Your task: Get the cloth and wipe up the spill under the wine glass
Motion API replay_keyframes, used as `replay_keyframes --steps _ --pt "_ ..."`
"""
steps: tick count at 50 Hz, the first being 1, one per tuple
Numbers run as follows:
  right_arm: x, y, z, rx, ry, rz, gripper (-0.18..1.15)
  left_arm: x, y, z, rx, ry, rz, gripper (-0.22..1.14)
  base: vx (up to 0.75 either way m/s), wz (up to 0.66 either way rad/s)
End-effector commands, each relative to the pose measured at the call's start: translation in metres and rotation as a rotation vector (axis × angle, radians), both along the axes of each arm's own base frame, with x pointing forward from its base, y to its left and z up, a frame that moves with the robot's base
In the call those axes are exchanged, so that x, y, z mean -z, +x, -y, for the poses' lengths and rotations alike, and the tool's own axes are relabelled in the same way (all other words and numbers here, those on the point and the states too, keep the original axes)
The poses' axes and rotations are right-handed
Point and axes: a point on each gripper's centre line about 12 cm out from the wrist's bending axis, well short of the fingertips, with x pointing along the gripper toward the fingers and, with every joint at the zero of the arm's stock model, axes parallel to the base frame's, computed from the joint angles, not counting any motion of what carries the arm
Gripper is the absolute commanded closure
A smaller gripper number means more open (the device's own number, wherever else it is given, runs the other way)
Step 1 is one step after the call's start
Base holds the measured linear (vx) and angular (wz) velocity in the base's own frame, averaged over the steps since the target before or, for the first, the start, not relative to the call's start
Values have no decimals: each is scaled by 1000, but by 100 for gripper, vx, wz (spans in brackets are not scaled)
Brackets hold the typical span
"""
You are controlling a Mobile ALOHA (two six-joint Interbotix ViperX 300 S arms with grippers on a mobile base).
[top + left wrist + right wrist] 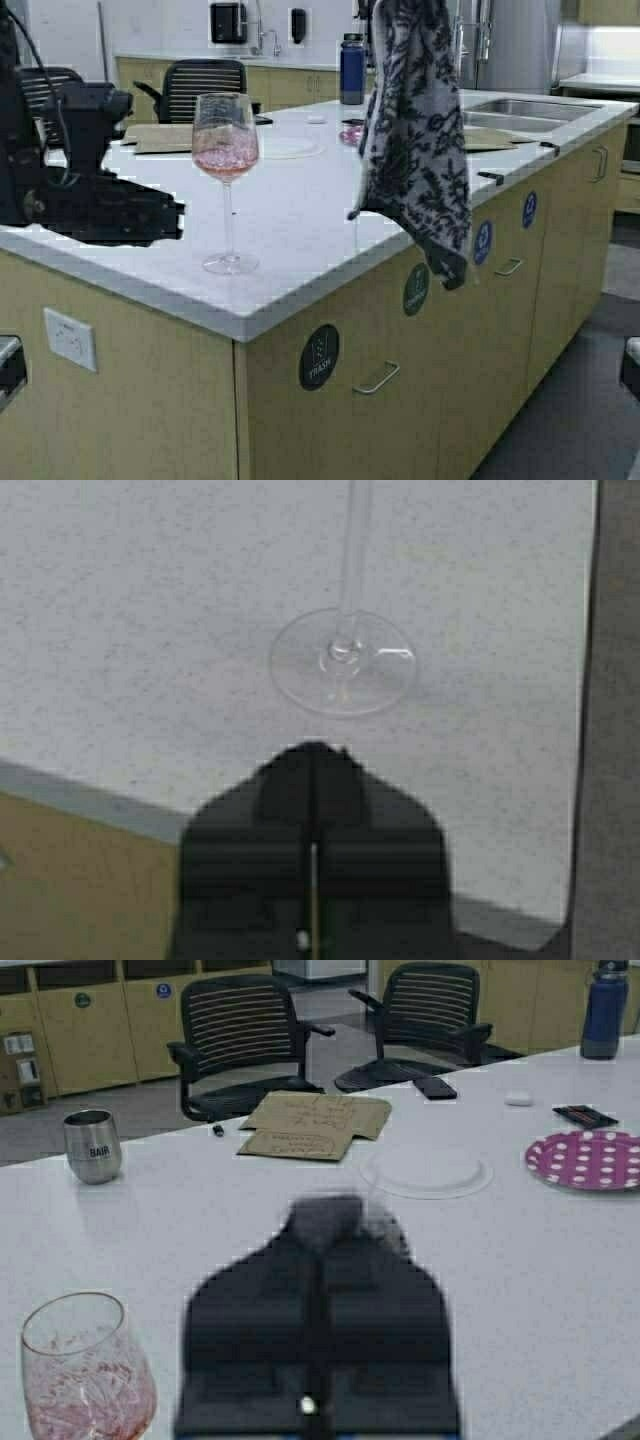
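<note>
This is a shared office kitchen or break room. A long white-topped island [300, 215] carries a steel sink [525, 112] and tan cabinet fronts with round labels, one reading trash [319, 357]. Black mesh office chairs [245, 1040] stand alongside, and wall dispensers [228, 22] hang behind.

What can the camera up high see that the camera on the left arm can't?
Only the high view shows the cloth hanging up above the counter, the pink bowl of the wine glass, the blue bottle, the sink and the cabinet fronts below.

Only the left wrist view shows the left gripper up close, shut, just short of the glass's round foot.

Both show the wine glass standing upright on the white counter, near its front edge.
</note>
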Motion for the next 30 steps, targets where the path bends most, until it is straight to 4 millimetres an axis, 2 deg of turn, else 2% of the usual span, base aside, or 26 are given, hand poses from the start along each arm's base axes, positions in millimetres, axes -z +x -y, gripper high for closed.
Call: replay_keyframes --steps 1,18,30 --pt "-9 -1 0 -3 11 30 91 2 7 16 68 -35 67 62 7 6" --pt "1 0 -1 -2 -1 7 91 10 19 24 89 -119 237 -8 7 7" --pt "3 0 -1 -3 -11 5 91 16 30 45 231 -170 281 -9 6 6"
